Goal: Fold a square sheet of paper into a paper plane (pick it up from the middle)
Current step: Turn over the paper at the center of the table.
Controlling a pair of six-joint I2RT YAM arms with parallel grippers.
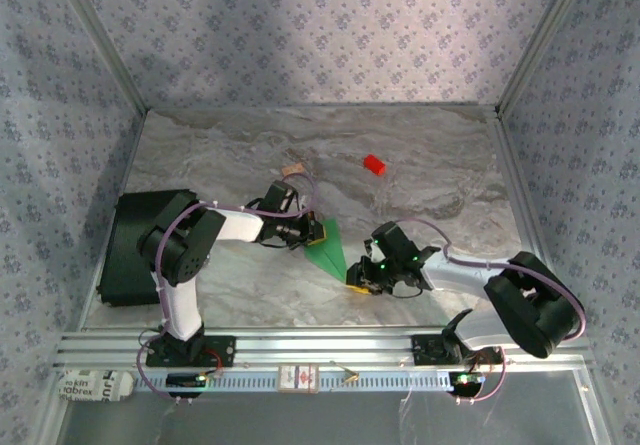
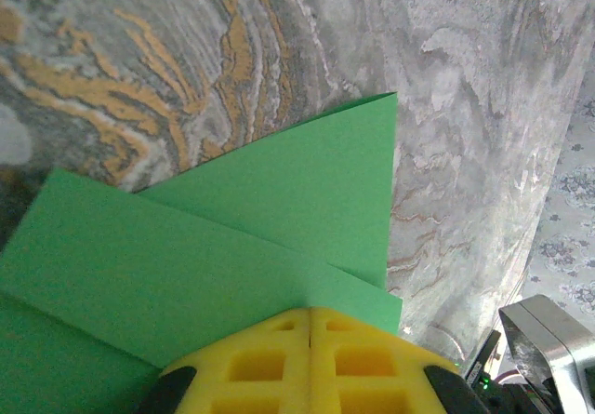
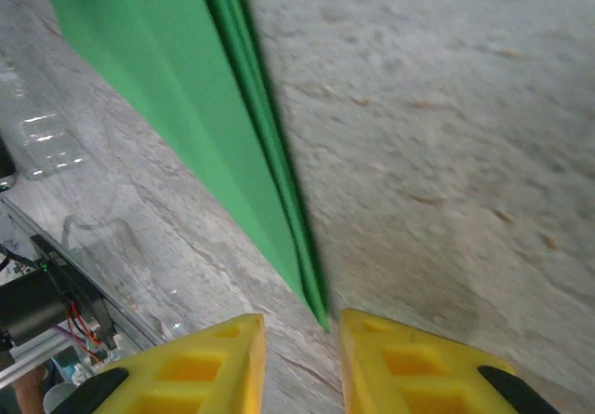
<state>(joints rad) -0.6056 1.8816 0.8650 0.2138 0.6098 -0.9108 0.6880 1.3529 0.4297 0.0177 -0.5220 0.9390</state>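
**Late fold stage.** The narrow, pointed, bright green paper dart (image 1: 328, 252) sits at mid-table between my two arms; its broad end is at the left tool (image 1: 312, 231) and its point reaches the right tool (image 1: 362, 284); the grey marbled table (image 1: 450, 225) lies beneath.

**Left wrist view:** the yellow fingers of the left tool (image 2: 310, 319) are pressed flat together with no gap; the layered green paper dart (image 2: 279, 200) spreads out from under them; I judge it clamped there, since the right wrist view shows its edge lifted off the surface with a shadow below.

**Right wrist view:** the dart (image 3: 186, 88) runs edge-on, several layers visible, down to a tip lying in the gap of the right tool (image 3: 299, 326); these yellow fingers stand narrowly apart, and neither visibly touches the paper.

**Step in hand, as I read it:** pinching the nose to set the centre crease. To do it well I would:
- centre the tip in the gap, so that both pads meet the layers squarely;
- close slowly, so that the thin layers do not slide apart;
- use the left grip as a firm anchor;
- avoid pulling along the dart, which could tear or unfold it.

The small red block (image 1: 374, 164) lies well apart, toward the far side.
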